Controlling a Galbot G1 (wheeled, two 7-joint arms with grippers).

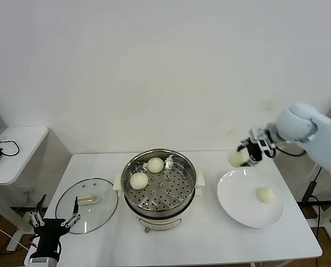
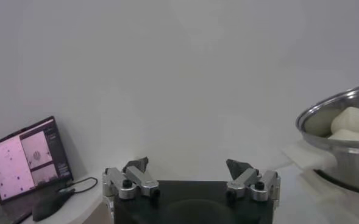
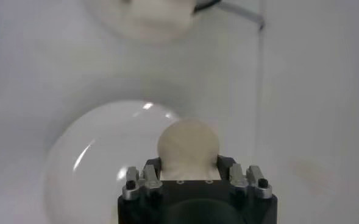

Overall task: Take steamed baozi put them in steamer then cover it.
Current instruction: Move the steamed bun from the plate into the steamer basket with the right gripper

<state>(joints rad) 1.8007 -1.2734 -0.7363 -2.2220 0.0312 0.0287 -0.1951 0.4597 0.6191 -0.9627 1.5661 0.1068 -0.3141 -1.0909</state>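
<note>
White table (image 1: 210, 239), right tool (image 1: 244, 154) gripping baozi (image 1: 235, 158) above plate rim (image 1: 223, 186), left tool (image 1: 54, 222) open at table edge.

Right pincer (image 1: 244, 156) raised and clamped; left pincer (image 1: 54, 221) spread, also raised.

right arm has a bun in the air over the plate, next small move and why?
Probably carry it toward the robot's left, over the steamer. The right end effector holds a baozi above the plate; two sit on the tray, one on the plate, cover off.
</note>
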